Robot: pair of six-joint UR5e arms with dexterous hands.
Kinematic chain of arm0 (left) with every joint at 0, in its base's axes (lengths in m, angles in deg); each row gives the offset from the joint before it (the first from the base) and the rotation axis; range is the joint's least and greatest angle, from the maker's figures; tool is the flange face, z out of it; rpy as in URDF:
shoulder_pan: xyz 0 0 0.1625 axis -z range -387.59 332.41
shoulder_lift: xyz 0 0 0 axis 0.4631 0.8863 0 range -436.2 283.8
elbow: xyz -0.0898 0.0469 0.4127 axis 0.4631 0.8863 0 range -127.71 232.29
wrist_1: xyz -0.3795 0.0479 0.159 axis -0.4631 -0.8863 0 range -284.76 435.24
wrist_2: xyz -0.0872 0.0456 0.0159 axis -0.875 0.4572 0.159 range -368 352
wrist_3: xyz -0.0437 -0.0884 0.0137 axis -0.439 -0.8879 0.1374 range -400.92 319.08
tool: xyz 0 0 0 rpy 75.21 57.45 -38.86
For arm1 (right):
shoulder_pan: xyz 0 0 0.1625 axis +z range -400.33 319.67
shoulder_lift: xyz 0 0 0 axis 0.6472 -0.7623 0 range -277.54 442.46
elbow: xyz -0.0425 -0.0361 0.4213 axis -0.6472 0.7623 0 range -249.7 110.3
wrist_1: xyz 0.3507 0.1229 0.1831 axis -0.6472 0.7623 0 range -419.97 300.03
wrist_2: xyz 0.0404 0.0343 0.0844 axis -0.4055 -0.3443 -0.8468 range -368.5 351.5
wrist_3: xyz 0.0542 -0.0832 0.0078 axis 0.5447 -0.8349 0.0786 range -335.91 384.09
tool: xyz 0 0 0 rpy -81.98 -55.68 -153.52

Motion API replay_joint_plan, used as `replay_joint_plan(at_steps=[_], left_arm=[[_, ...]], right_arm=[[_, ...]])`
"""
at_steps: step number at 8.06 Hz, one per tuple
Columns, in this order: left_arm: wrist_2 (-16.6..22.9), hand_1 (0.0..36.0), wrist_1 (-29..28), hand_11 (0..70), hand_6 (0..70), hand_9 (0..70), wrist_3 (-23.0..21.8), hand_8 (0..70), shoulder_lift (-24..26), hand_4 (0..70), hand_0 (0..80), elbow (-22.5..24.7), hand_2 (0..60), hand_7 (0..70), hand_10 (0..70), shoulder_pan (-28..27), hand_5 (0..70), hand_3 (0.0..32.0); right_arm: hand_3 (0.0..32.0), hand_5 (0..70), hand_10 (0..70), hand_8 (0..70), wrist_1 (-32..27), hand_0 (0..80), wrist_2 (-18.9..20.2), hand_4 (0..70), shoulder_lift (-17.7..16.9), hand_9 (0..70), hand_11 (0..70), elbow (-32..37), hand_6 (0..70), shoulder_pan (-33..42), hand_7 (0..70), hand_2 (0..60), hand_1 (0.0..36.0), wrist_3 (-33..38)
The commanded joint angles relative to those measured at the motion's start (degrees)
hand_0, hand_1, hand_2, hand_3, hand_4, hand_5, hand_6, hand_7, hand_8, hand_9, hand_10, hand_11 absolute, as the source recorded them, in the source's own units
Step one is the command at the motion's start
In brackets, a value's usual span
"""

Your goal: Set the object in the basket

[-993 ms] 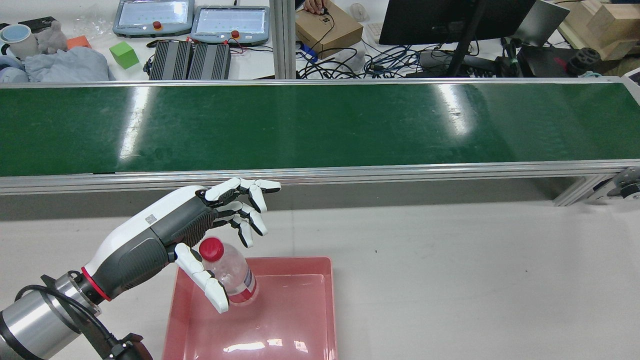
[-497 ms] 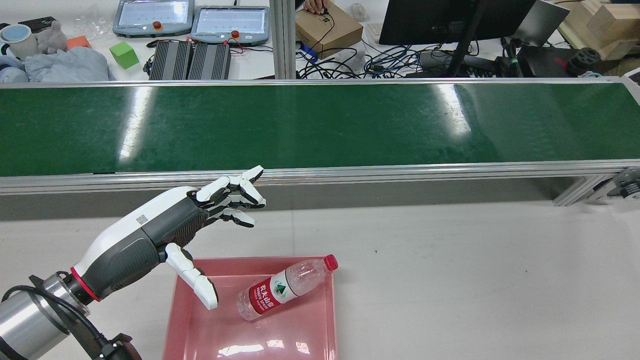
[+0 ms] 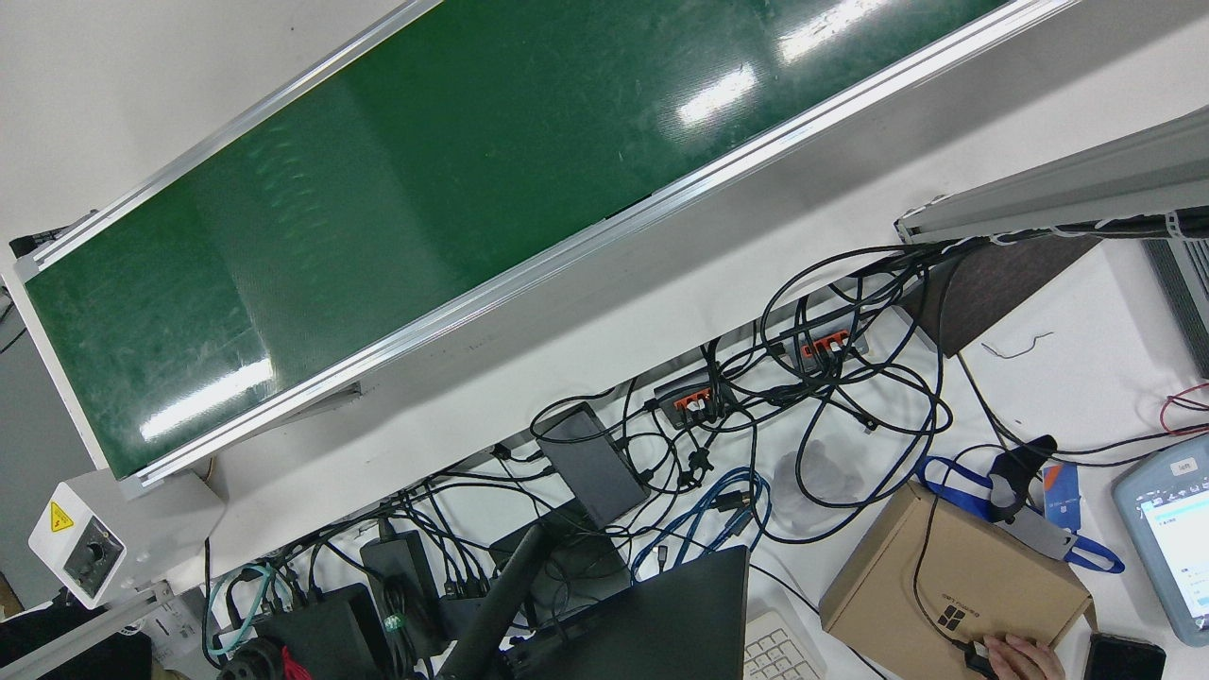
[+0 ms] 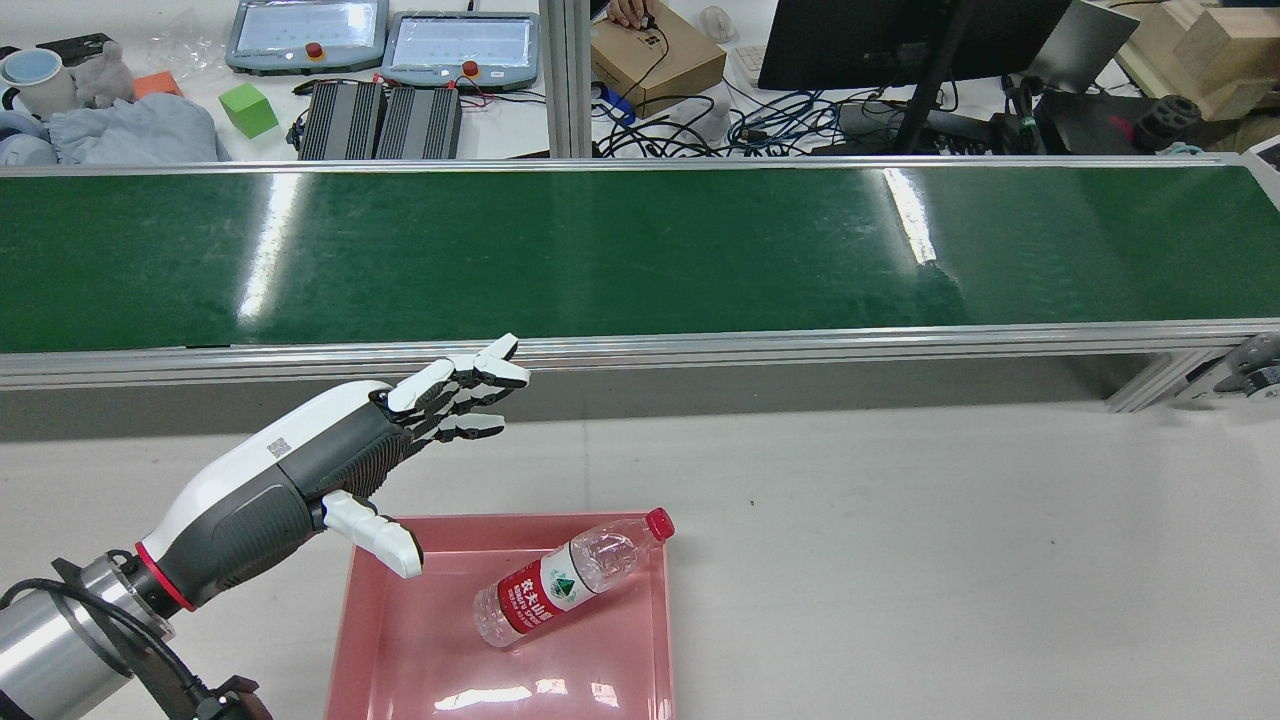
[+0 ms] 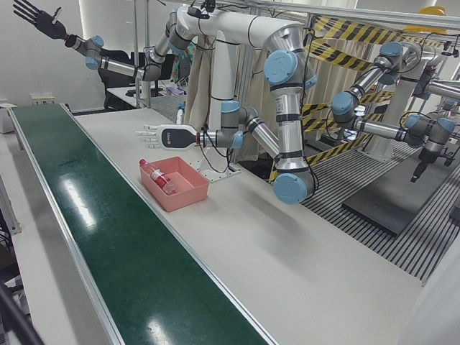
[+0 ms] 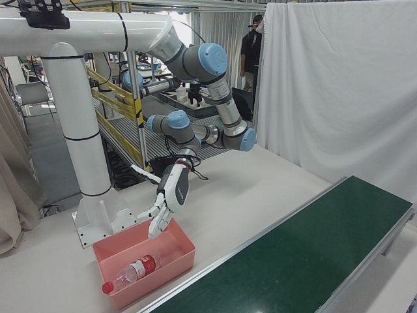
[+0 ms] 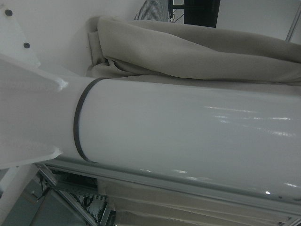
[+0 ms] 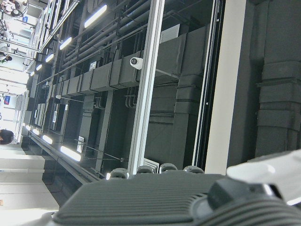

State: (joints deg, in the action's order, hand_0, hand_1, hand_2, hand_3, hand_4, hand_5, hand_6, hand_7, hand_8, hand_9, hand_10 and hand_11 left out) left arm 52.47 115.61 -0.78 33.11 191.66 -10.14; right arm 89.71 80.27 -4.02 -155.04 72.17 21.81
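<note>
From my console I see a long green conveyor belt [image 4: 640, 250] with aluminium rails running across the pale table [image 4: 900, 560], glare from overhead lights streaking its surface. Beyond it sits a cluttered white desk [image 4: 500, 130] with two teach pendants [image 4: 380, 40], a cardboard box [image 4: 655, 55], a dark monitor [image 4: 900, 40] and tangled cables [image 3: 756, 425]. A white curtain [image 6: 339, 85] hangs along one side, and yellow-black striped barriers [image 5: 359, 57] stand behind the station over a grey floor

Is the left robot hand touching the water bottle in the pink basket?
Apart. The rear view shows the left robot hand open above the basket, with bare basket floor between it and the water bottle.
</note>
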Motion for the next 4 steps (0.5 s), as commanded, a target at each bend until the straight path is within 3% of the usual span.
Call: replay_joint_plan(at_steps=[1,4], left_arm=[[0.0,0.0,-8.1,19.6,6.4,9.7,-0.6,12.7,-5.5,3.5,42.8,-0.4,0.0,4.5,13.7,-0.7,25.7,9.6],[0.1,0.0,-8.0,16.2,5.6,9.0,-0.9,11.7,-5.5,2.5,43.0,-0.2,0.0,4.2,11.3,-0.7,27.0,11.2]], right_arm=[[0.0,0.0,0.0,0.0,0.0,0.0,0.0,0.0,0.0,0.0,0.0,0.0,0.0,0.0,0.0,0.0,0.0,0.0],[0.0,0.0,0.0,0.0,0.0,0.0,0.0,0.0,0.0,0.0,0.0,0.0,0.0,0.0,0.0,0.0,0.0,0.0]])
